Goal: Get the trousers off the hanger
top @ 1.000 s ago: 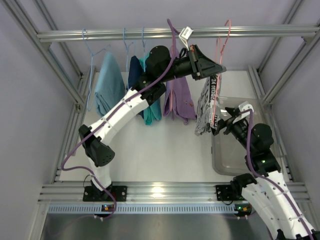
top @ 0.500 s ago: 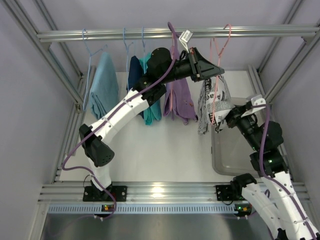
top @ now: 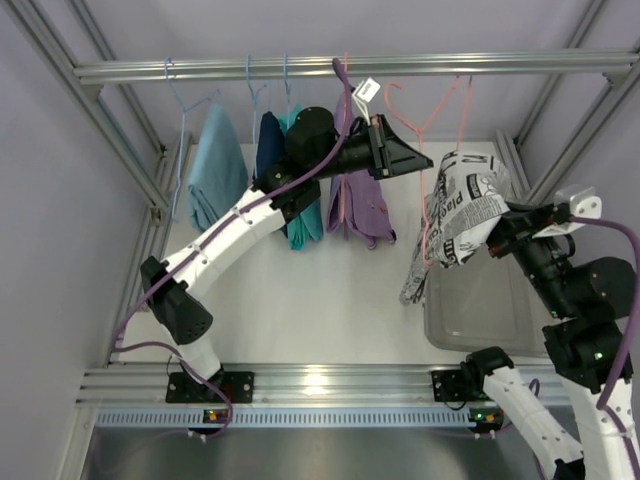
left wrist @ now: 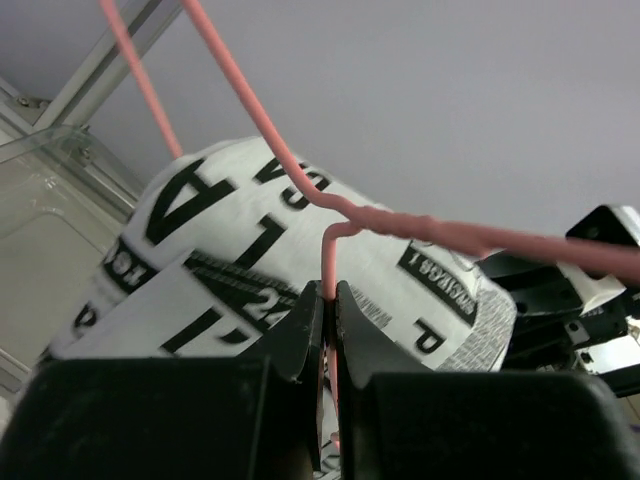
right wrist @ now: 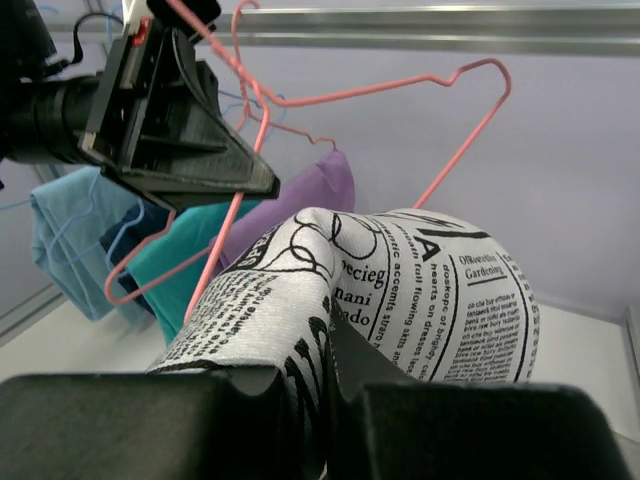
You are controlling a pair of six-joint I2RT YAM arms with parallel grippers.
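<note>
The newsprint-patterned trousers (top: 465, 215) bunch directly ahead of the right gripper (right wrist: 322, 385), whose fingers are clenched on a fold of the cloth. One end trails down to the lower left of it, just left of the clear bin (top: 480, 320). The pink hanger (left wrist: 470, 235) stands above and left of that gripper, its wire pinched tight in the left gripper (left wrist: 328, 300), with the trousers just beyond those fingers.

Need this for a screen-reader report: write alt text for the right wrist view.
The right end effector grips newspaper-print white fabric trousers in the foreground. Behind, the black left end effector clamps a thin pink wire hanger under a metal rail, beside a purple garment, a teal garment and a light-blue garment.
</note>
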